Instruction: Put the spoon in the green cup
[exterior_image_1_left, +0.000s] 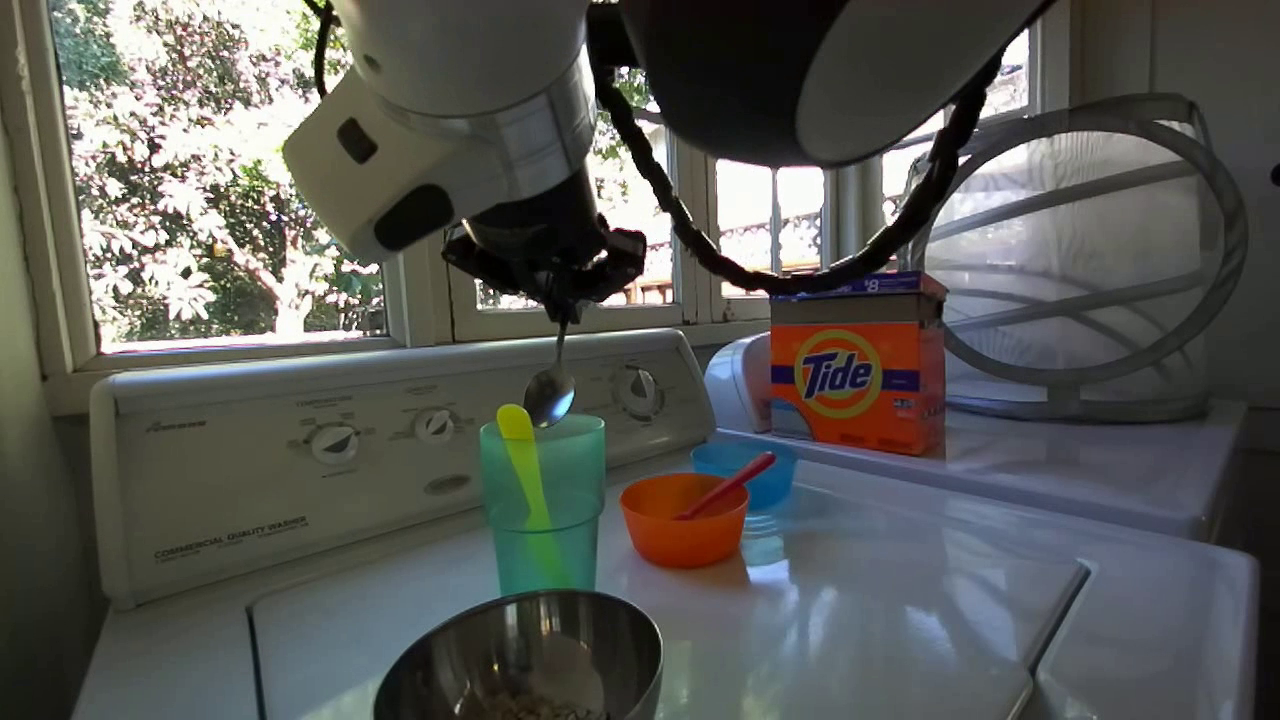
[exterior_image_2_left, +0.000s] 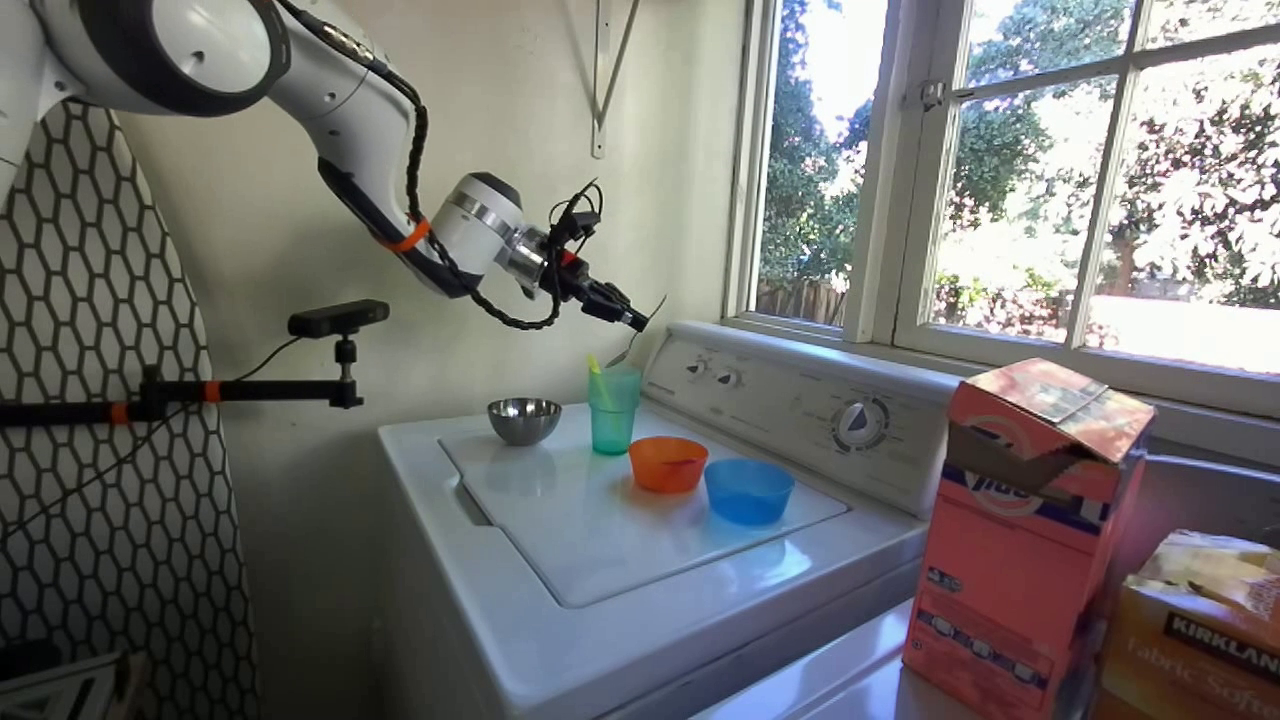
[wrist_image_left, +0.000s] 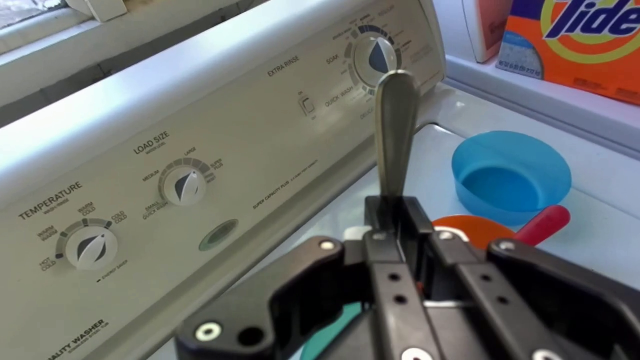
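Note:
The grey metal spoon (exterior_image_1_left: 550, 396) hangs bowl-down from my gripper (exterior_image_1_left: 563, 308), which is shut on its handle. The upper end of the handle sticks out beyond the fingertips in the wrist view (wrist_image_left: 396, 135). The spoon also shows tilted in an exterior view (exterior_image_2_left: 656, 307), with the gripper (exterior_image_2_left: 636, 320) above the cup. The translucent green cup (exterior_image_1_left: 580, 485) stands upright on the washer lid, with a yellow spoon (exterior_image_1_left: 517, 430) leaning inside. The grey spoon's bowl tip is at about rim height; I cannot tell whether it is inside the rim. In the wrist view the cup (wrist_image_left: 330, 330) is mostly hidden by the gripper.
An orange bowl (exterior_image_1_left: 680, 535) with a red spoon (exterior_image_1_left: 735, 483) stands beside the cup, with a blue bowl (exterior_image_2_left: 750, 495) beyond it. A metal bowl (exterior_image_2_left: 524, 422) stands on the cup's other side. The washer's control panel (exterior_image_1_left: 250, 470) rises behind. A Tide box (exterior_image_1_left: 860, 370) stands further off.

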